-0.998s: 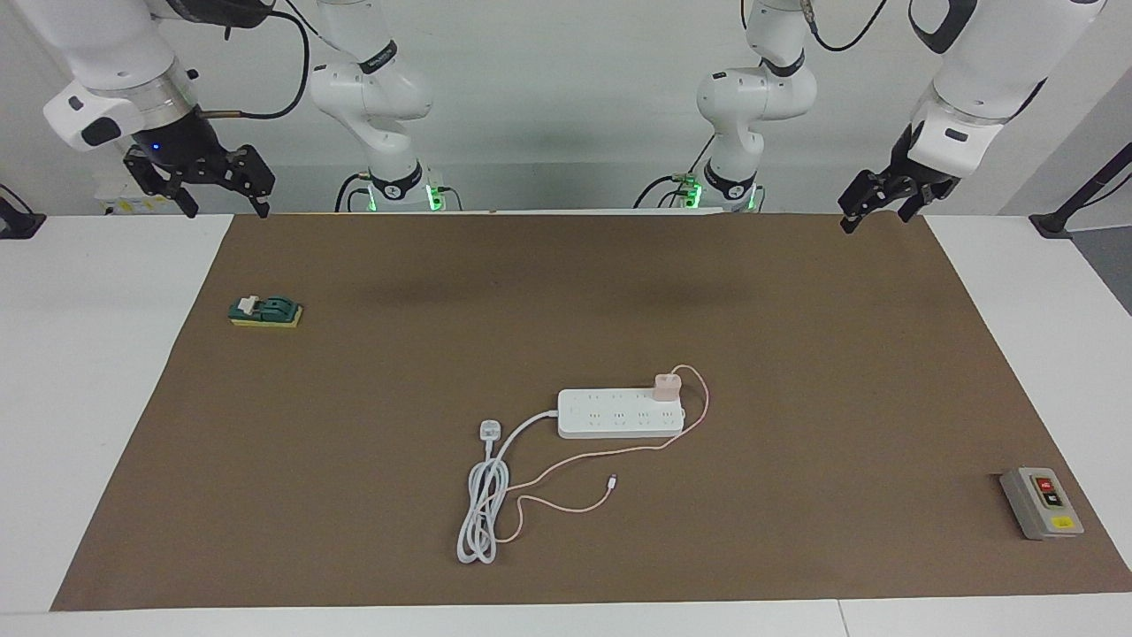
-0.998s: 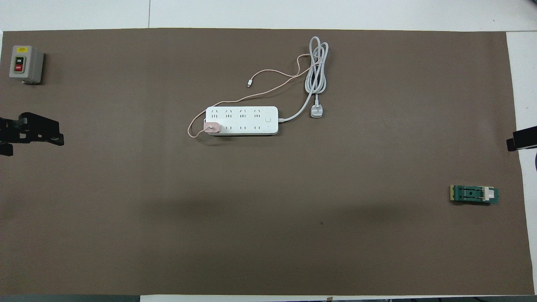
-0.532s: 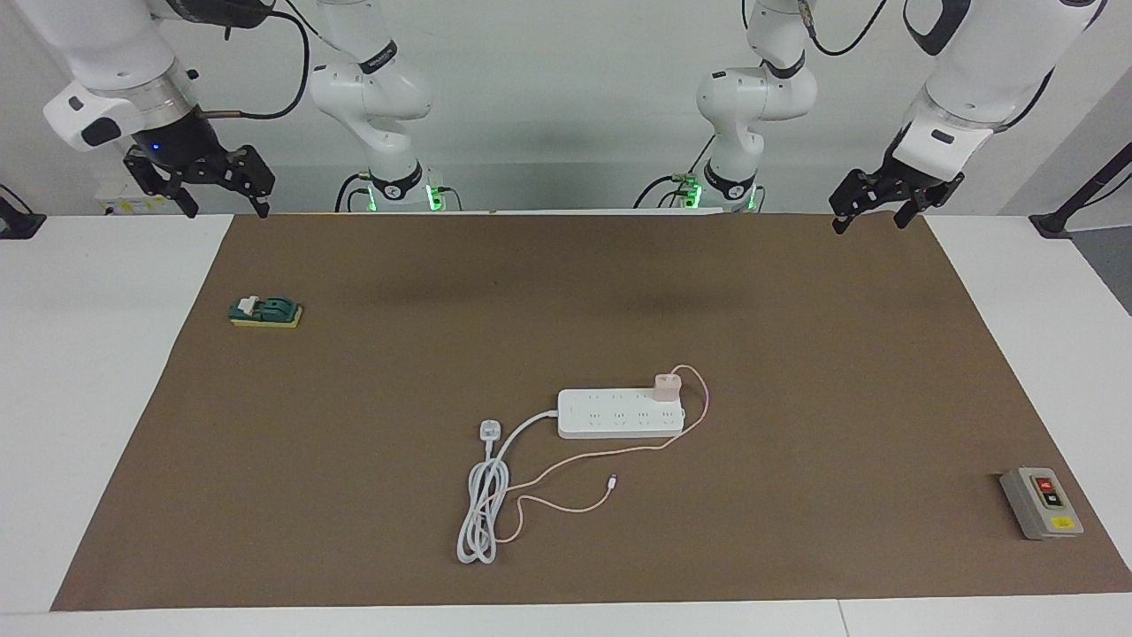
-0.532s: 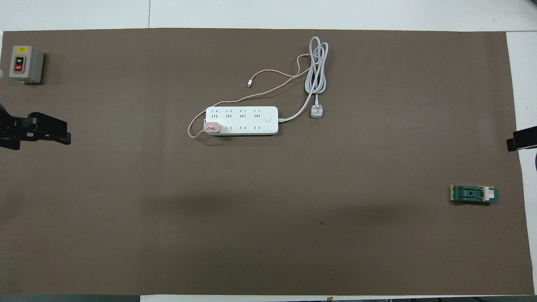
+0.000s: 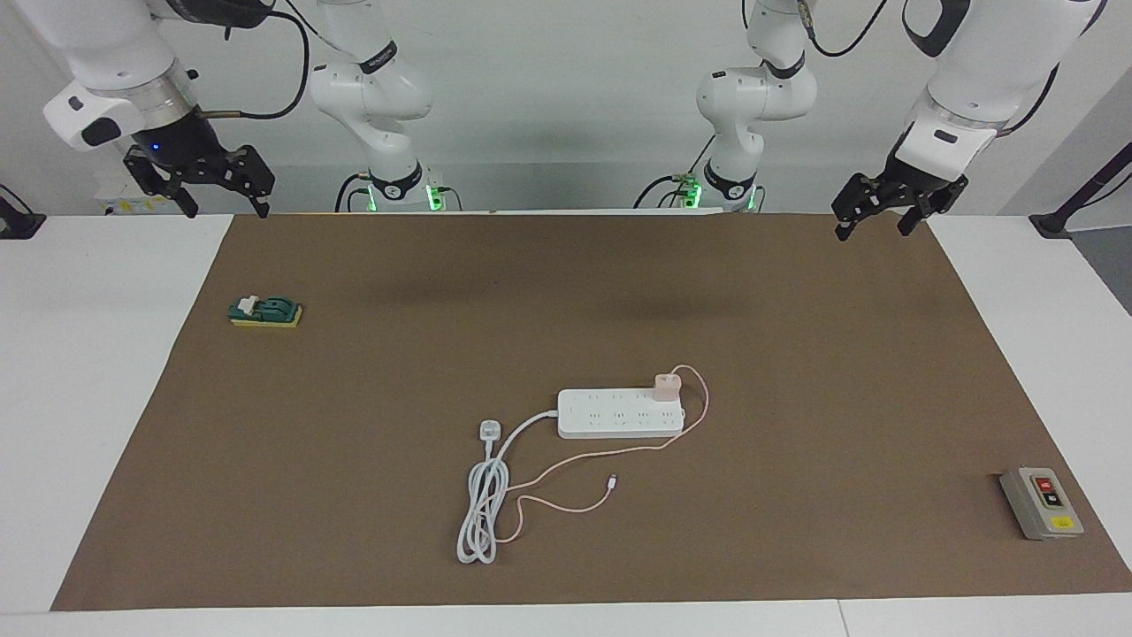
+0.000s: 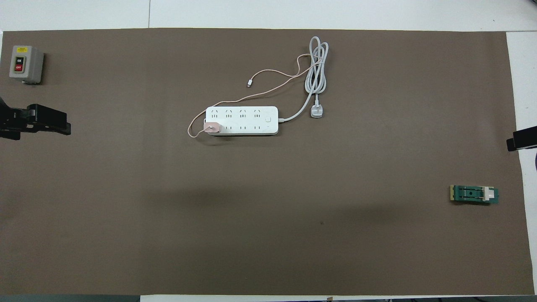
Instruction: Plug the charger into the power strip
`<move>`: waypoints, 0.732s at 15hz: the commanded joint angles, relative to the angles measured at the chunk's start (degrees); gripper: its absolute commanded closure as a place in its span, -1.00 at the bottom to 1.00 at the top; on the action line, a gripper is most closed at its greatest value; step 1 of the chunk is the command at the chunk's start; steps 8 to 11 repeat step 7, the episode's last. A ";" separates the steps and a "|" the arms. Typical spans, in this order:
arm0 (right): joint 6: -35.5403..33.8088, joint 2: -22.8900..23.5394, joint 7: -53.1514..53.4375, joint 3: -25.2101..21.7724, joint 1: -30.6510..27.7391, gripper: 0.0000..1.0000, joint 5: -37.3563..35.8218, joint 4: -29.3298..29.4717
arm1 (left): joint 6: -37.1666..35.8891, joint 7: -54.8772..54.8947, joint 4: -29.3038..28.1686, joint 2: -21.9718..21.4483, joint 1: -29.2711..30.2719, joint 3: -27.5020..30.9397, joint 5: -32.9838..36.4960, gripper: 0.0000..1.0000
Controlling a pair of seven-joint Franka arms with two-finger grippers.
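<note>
Bench: white, covered mid-span by a brown mat.

Power strip: long white bar lying flat near the mat's middle, well apart from both hands. Its thick white cord runs off the end toward the right arm's side and lies coiled, ending in a white three-pin plug.

Left hand: raised over the mat's corner at the left arm's end, fingers spread, holding nothing.

Right hand: raised over the bench edge at the right arm's end, fingers spread, holding nothing; only one tip shows from overhead.

Switch box: grey with red and black buttons, on the mat at the left arm's end, well below the left hand in the facing view.

Green block: on a yellow base, on the mat not far from the right hand.

Charger: small pink cube standing on the strip's end socket toward the left arm's end, apparently seated, though the prongs cannot be seen. Its thin pink cable loops round that end of the strip.
</note>
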 commanded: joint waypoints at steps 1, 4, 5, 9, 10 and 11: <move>-0.98 -0.34 -0.74 -0.14 -0.27 -1.00 -0.72 0.21 | 0.81 0.71 -1.15 -0.81 -0.83 1.08 -0.28 -1.00; -0.98 -0.34 -0.74 -0.05 -0.27 -1.00 -0.72 0.21 | 0.81 0.54 -1.06 -0.72 -0.83 1.08 -0.28 -1.00; -0.98 -0.34 -0.74 -0.05 -0.27 -1.00 -0.81 0.21 | 0.73 0.45 -1.06 -0.72 -0.83 1.08 -0.28 -1.00; -0.98 -0.34 -0.74 -0.14 -0.27 -1.00 -0.81 0.21 | 0.64 0.54 -1.06 -0.72 -0.83 1.08 -0.28 -1.00; -0.98 -0.34 -0.74 -0.14 -0.27 -1.00 -0.81 0.21 | 0.64 0.54 -1.06 -0.72 -0.83 1.08 -0.28 -1.00; -0.98 -0.34 -0.74 -0.14 -0.27 -1.00 -0.81 0.21 | 0.64 0.54 -1.06 -0.72 -0.83 1.08 -0.28 -1.00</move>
